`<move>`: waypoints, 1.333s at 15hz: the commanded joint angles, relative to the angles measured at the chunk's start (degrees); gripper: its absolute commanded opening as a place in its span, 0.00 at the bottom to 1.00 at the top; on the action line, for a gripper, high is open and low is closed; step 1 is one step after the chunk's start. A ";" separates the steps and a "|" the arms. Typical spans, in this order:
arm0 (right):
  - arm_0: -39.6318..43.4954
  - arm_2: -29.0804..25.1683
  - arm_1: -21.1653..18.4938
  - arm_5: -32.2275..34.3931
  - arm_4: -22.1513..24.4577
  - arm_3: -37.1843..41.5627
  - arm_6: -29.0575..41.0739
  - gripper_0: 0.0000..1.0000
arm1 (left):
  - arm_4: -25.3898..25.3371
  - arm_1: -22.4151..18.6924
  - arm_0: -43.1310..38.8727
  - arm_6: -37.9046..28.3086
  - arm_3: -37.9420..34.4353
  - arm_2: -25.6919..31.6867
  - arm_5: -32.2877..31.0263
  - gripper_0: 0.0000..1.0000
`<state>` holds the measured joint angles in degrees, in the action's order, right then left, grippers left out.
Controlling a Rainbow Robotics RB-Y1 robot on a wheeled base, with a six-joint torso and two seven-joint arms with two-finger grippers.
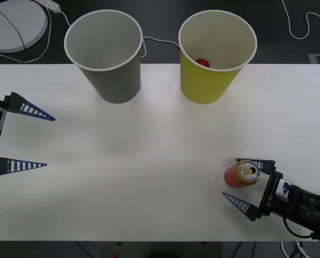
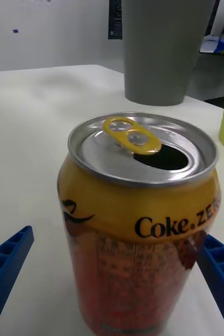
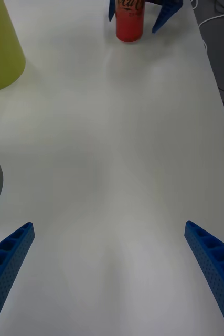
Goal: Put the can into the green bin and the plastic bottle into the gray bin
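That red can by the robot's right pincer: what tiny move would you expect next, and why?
Probably closing the right pincer on the can. Its blue fingers are spread open on either side of the can, which stands upright on the table between them, not yet gripped. The green bin waits farther back. The left pincer hangs open at the table's left edge.

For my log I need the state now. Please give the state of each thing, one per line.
can: upright on the table, opened, between the right fingers, not lifted
green bin: upright, small red object inside
gray bin: upright
right gripper: open around the can
left gripper: open, holding nothing, at the table's left edge
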<state>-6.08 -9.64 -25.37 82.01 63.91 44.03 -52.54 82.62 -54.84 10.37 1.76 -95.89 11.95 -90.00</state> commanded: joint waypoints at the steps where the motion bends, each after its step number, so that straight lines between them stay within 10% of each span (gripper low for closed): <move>1: -0.16 0.32 0.58 -0.01 -0.02 0.01 -0.10 1.00 | 0.00 0.00 0.00 0.00 0.00 0.00 0.00 1.00; 3: -0.25 0.32 0.67 0.08 0.07 0.10 -0.28 1.00 | 0.00 0.00 0.00 0.00 0.00 0.00 0.00 1.00; 5: -0.16 0.32 0.67 0.17 0.07 0.01 -0.45 0.16 | 0.00 0.00 0.00 0.00 0.00 0.00 0.00 1.00; 6: -0.16 0.32 0.67 0.17 -0.02 0.01 -0.45 0.00 | 0.00 0.00 0.00 0.00 0.00 0.00 0.00 1.00; 15: -0.07 0.23 -0.83 0.96 0.69 4.58 4.38 0.00 | 0.00 0.00 0.00 0.00 0.00 0.00 0.00 1.00; 20: 6.17 -2.32 -3.64 -1.76 5.61 23.91 19.67 0.00 | 0.00 0.00 0.00 0.00 0.00 0.00 0.00 1.00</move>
<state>-0.83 -11.16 -28.72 80.59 68.21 65.10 -35.35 82.62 -54.84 10.37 1.76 -95.89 11.95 -90.00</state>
